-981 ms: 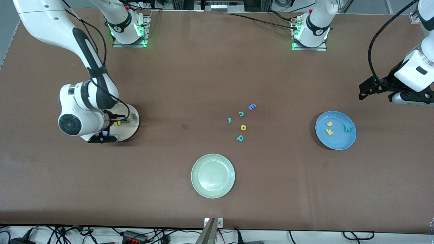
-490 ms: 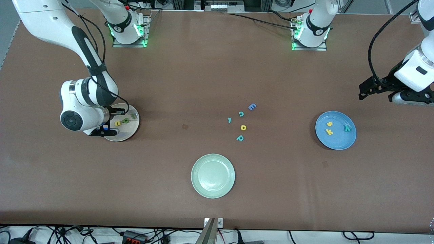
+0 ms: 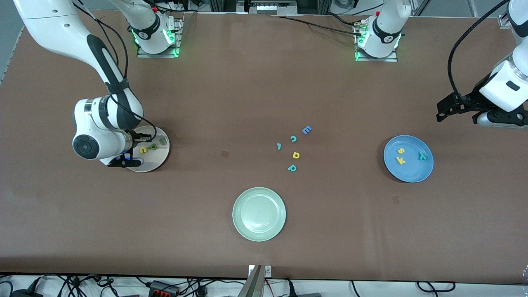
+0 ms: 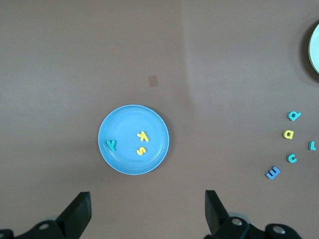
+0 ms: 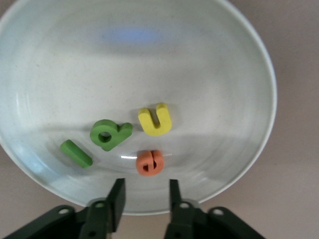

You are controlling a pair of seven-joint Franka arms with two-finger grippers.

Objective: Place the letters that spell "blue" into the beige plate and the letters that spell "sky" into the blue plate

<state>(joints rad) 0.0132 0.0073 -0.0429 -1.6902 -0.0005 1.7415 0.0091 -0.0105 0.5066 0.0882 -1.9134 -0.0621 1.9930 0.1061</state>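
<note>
- Since a second ago, the right gripper [image 5: 144, 196] has let go: its fingers now stand a little apart with nothing between them, and the orange "e" [image 5: 149, 163] lies in the beige plate [image 3: 159, 163], at the left of the front view.
- The right arm's wrist has shifted slightly, uncovering more of the plate.
- In the right wrist view, the olive-green "l" [image 5: 76, 153] lies with its long axis slanted, beside the green "b" [image 5: 109, 134]; the yellow "u" [image 5: 155, 121] opens upward in the frame.
- The left gripper [image 4: 144, 214] waits as before, fingers wide apart, over the table near the blue plate [image 3: 412, 172], at the right of the front view.
- The blue plate holds the yellow "s" [image 3: 401, 152], yellow "k" [image 3: 400, 160] and teal "y" [image 3: 422, 156], unmoved.
</note>
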